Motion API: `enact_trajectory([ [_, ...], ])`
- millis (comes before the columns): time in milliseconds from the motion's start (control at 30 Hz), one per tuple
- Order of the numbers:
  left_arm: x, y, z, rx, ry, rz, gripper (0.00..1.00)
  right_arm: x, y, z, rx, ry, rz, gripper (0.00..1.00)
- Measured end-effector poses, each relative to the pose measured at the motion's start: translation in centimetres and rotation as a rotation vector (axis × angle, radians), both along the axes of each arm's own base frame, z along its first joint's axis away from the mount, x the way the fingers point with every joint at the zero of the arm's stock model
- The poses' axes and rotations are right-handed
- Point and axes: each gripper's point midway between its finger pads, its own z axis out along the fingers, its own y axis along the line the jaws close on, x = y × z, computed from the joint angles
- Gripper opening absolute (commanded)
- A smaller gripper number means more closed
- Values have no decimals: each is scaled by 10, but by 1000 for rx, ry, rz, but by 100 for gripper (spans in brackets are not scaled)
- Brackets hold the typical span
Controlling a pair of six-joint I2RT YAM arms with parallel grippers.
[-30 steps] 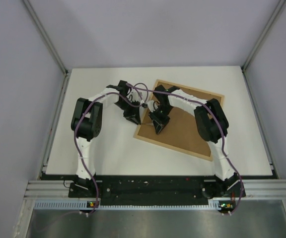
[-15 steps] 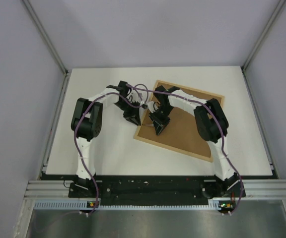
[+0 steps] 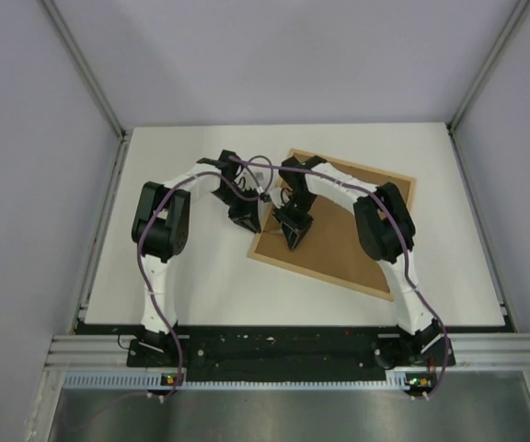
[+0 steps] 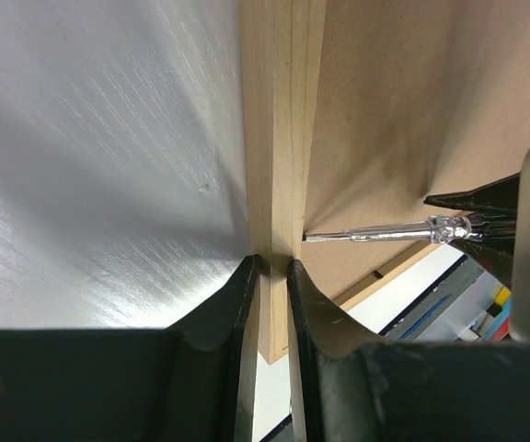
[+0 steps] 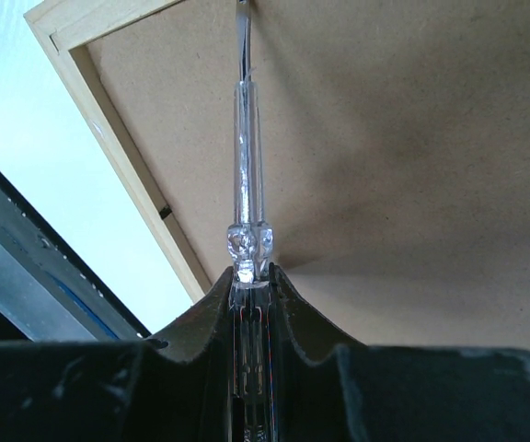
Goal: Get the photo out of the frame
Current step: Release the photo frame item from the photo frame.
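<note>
1. Lying back-side up and askew on the desk (image 3: 201, 267), the frame (image 3: 343, 247) is showing its brown fibreboard.
2. The left gripper (image 4: 271, 267) jaws are pinching the frame's light-wood rail on its left-arm side.
3. The right gripper (image 5: 247, 273) jaws are clamping a clear-handled screwdriver (image 5: 248, 138), its metal tip touching that rail's inner edge.

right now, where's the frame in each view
top external: the frame lies right of centre, tilted, brown back up.
left wrist: its wood rim runs down the middle.
right wrist: its brown back fills most, corner upper left.
shared landmark: the clear screwdriver, tip at the rim, in both wrist views.
</note>
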Motion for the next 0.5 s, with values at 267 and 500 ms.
enact_trajectory([
  [267,0,0,0,0,-2,-1,0,5,3,10,-77,-30,-11,0],
  [500,2,-1,0,-2,-6,1,0,15,9,21,-137,-86,-1,0],
])
